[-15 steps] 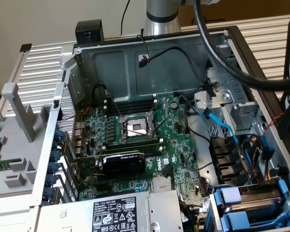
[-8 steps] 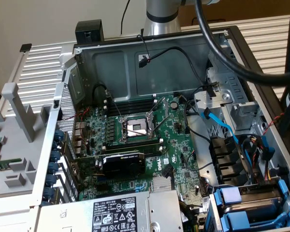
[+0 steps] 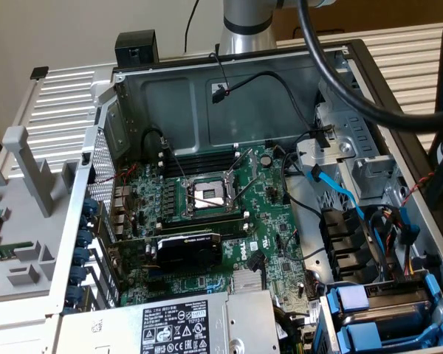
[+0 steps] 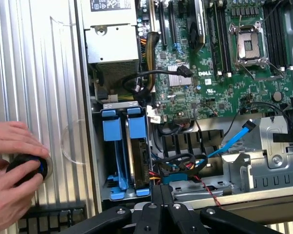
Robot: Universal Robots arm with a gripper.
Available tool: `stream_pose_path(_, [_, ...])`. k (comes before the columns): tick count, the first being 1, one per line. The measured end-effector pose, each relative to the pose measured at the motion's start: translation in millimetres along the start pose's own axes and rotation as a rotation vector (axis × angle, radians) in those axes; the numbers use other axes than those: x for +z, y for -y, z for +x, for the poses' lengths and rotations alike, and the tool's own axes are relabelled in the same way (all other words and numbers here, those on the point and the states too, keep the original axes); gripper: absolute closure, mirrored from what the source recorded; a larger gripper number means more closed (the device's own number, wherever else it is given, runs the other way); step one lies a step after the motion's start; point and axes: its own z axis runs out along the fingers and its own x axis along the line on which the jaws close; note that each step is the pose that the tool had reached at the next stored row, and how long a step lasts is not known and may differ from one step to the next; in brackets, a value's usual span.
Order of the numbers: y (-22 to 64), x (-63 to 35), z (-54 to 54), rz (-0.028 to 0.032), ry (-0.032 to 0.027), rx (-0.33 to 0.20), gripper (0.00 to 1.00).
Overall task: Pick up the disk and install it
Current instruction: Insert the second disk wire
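Disk [image 4: 138, 148] sits upright in the drive cage [image 4: 98, 146] at a corner of the open computer case [image 3: 369, 59], its blue carrier tab beside a second blue-tabbed carrier [image 4: 113, 146]. Just above that cage the gripper [image 4: 161, 204] hangs clenched, holding nothing (its 2 black fingers meet). Outward lie the motherboard [image 4: 205, 73] and grey power supply [image 4: 112, 44]. Outside the case wall, 2 hands [image 4: 14, 170] cup a black knob [image 4: 27, 168] on the ribbed panel.

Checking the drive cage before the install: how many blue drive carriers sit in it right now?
2. One carrier and a second carrier stand side by side in the cage beside the motherboard. Others may be hidden.
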Motion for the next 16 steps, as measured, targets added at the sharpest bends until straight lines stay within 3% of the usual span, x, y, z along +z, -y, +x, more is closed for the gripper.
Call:
stream_pose_path(2, [0.0, 0.0, 0.0, 0.0000, -0.0001, 0.000, 0.89])
stream_pose_path(7, [0.0, 0.0, 0.0, 0.0000, 0.0000, 0.000, 0.69])
stream_pose_path(13, [0.0, 0.0, 0.0, 0.0000, -0.0002, 0.000, 0.69])
stream_pose_path(16, [0.0, 0.2, -0.1, 0.0004, -0.0035, 0.000, 0.62])
